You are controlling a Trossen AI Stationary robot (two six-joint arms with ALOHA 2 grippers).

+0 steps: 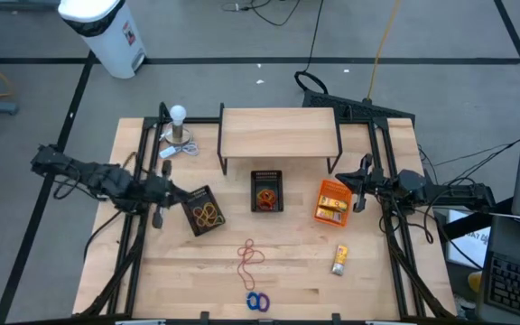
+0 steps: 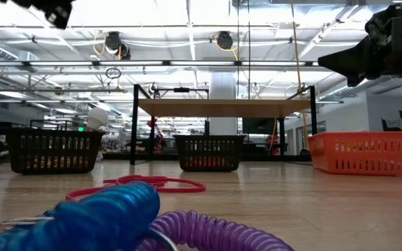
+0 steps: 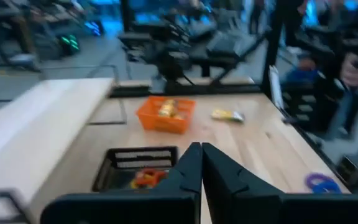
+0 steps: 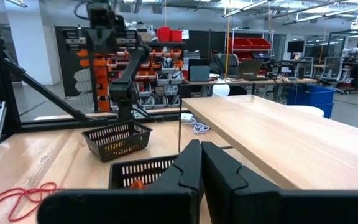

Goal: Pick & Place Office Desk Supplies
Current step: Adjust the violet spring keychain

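Left gripper (image 1: pixel 158 191) hangs above the table's left side, just beside the left black mesh bin (image 1: pixel 204 210), fingers pressed together on nothing visible; its wrist view shows the two dark fingers (image 3: pixel 188 171) meeting with no band between them. Right gripper (image 1: pixel 361 185) waits at the right edge beside the orange bin (image 1: pixel 331 202), fingers likewise together and empty. Supplies still loose on the table: red rubber bands (image 1: pixel 250 256) near the front centre, blue and purple coiled rings (image 1: pixel 258 302) at the front edge, one yellow packet (image 1: pixel 340 260) front right. Tan bands already lie in the left bin, orange items in the centre mesh bin (image 1: pixel 266 191), packets in the orange bin. Likely risks: thin bands lie flat on the wood, so a descent could pinch short and lift nothing, or hook two tangled bands at once; the left arm sits close to its bin and may nudge it. Surface is pale wood planking with a raised wooden shelf (image 1: pixel 279 132) at the rear and a white bulb-shaped object (image 1: pixel 179 115) at rear left. Beyond: grey floor, white waste bin, cables, workshop racks.
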